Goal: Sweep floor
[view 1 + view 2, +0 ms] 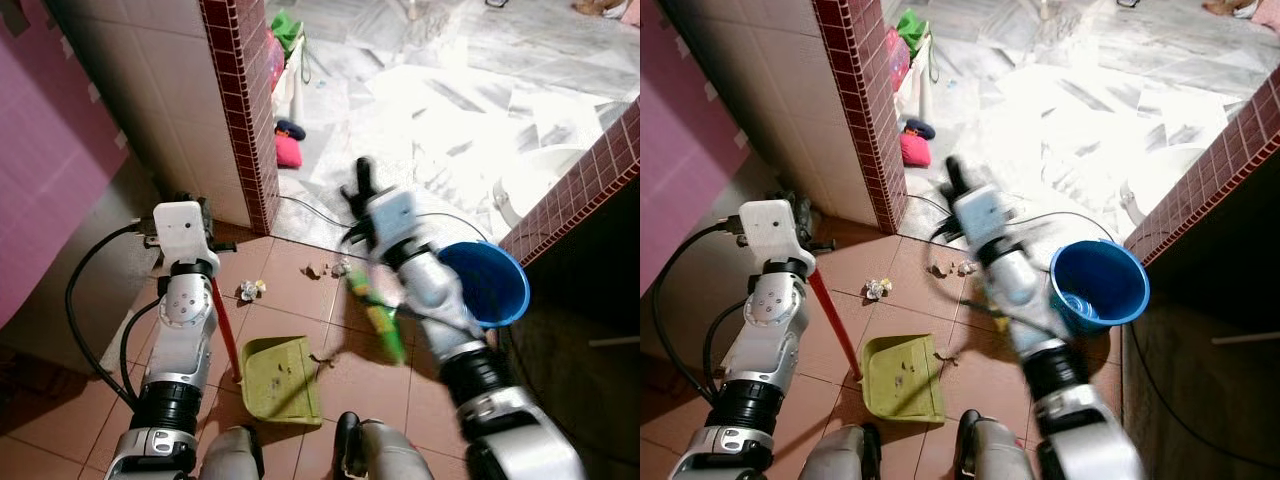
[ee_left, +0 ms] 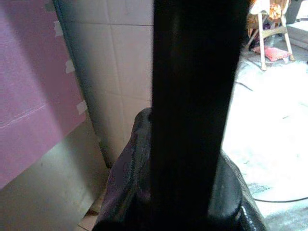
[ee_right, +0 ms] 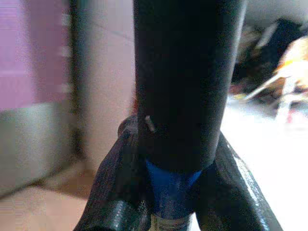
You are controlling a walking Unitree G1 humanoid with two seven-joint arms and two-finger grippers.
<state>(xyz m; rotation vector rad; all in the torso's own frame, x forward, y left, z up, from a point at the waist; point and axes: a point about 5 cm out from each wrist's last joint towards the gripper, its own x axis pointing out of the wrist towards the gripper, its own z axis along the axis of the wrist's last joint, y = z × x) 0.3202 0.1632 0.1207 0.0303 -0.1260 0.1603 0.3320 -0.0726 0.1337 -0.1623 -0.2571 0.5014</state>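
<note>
My left gripper [image 1: 188,208] is shut on the dark top of the dustpan's red handle [image 1: 226,330], well above the floor by the tiled wall. The green dustpan [image 1: 280,380] rests on the brown tiles just in front of my feet, with a few crumbs on it. My right gripper [image 1: 362,198] is shut on the broom's black handle [image 3: 185,82], which runs between its fingers in the right wrist view. The green broom head [image 1: 378,315], blurred, hangs close to the floor right of the dustpan. A crumpled scrap of paper [image 1: 250,290] and small bits of litter [image 1: 325,268] lie beyond the pan.
A blue bucket [image 1: 492,282] stands at the right, against a low red-tiled wall [image 1: 585,175]. A red-tiled pillar edge [image 1: 242,110] rises at the left, with a pink panel [image 1: 40,150] beside it. A black cable [image 1: 310,212] crosses the floor. Bright marble floor [image 1: 450,90] lies beyond.
</note>
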